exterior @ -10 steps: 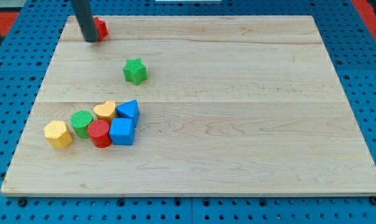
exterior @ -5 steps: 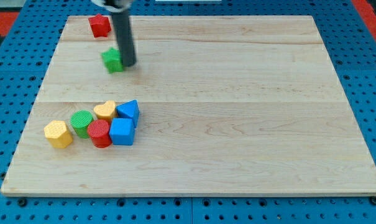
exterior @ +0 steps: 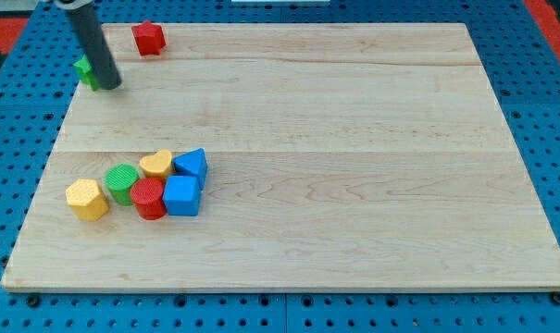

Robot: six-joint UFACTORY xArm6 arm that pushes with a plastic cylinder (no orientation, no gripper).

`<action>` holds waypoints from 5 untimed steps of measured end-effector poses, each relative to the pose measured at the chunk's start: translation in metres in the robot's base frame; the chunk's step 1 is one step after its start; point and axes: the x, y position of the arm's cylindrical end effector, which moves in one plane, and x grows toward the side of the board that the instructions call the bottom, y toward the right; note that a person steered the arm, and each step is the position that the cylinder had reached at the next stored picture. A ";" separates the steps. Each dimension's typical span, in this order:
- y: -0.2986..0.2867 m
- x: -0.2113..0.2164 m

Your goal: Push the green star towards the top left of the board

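Note:
The green star (exterior: 85, 70) lies at the board's left edge near the top left corner, mostly hidden behind my rod. My tip (exterior: 110, 86) rests on the board just to the star's right and touches it. A red block (exterior: 148, 38) sits near the top edge, to the right of the star.
A cluster sits at the lower left: a yellow block (exterior: 86, 199), a green cylinder (exterior: 122, 182), a red cylinder (exterior: 149, 198), a yellow block (exterior: 156, 165), a blue cube (exterior: 181, 196) and a blue triangular block (exterior: 192, 165). The wooden board (exterior: 354, 166) lies on a blue pegboard.
My tip swept from beside the red block to the star's right side, then pushed the star up and left to the board's left edge.

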 end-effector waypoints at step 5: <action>-0.007 -0.038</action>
